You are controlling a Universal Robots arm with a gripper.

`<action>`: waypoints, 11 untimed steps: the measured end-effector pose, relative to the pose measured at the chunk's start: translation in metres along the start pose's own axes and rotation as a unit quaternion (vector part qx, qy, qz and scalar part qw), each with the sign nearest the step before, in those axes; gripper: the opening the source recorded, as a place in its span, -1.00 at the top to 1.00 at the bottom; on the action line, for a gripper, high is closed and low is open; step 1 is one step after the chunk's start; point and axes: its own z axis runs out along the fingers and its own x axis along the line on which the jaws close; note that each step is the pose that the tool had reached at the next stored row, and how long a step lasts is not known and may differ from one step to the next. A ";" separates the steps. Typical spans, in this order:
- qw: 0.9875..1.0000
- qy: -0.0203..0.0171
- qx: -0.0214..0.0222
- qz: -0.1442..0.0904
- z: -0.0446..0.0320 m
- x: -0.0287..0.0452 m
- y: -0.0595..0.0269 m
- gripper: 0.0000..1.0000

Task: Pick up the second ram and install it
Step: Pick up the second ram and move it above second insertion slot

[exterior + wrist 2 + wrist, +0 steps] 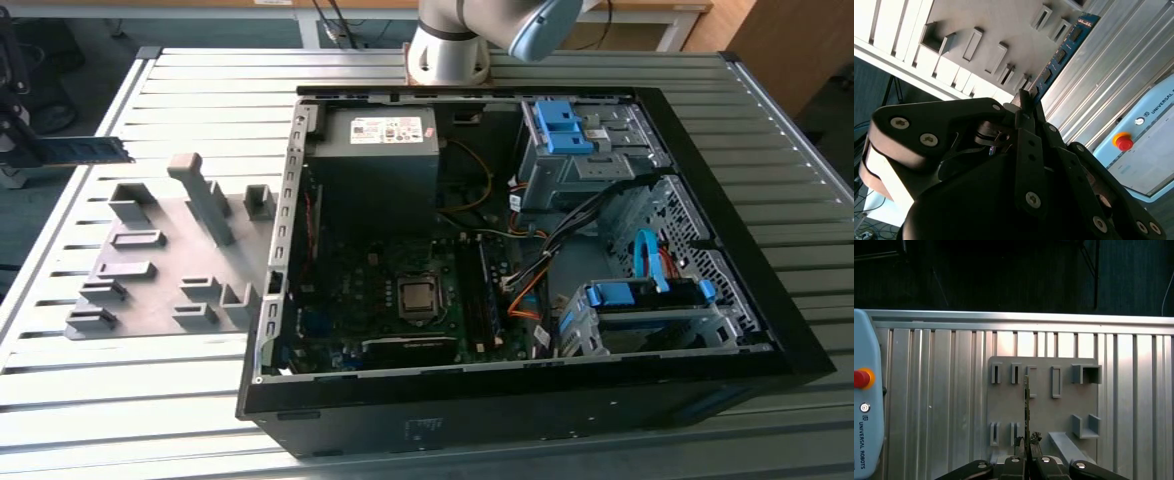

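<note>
The open case (534, 400) lies on the table (134, 400). In the exterior view it holds a power supply (374, 150) at 10 o'clock, a board (360, 280) with a square socket (416, 297) near the middle, cables (527, 290), and 2 cages with blue latches: one cage (587, 150) at 1 o'clock and a second cage (647, 310) at 4 o'clock. At 9 o'clock from the case lies a grey plate (160, 270) carrying slotted blocks (120, 272). The second ram (91, 150) hangs in the air at 10 o'clock from the plate, over the table's edge. Its long axis is about level and its free end points to 3 o'clock, toward the case. The gripper (1026, 100) has its 2 fingers pressed together on the ram's other end. In the first wrist view the stick is seen edge-on, reaching straight out from the fingertips over the plate.
</note>
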 end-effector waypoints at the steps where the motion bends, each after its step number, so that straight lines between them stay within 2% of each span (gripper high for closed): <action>1: 1.000 0.000 0.000 0.000 0.0000 0.0000 -0.0003 0.72; 11: 1.000 0.000 0.000 0.000 0.0000 0.0000 -0.0021 0.72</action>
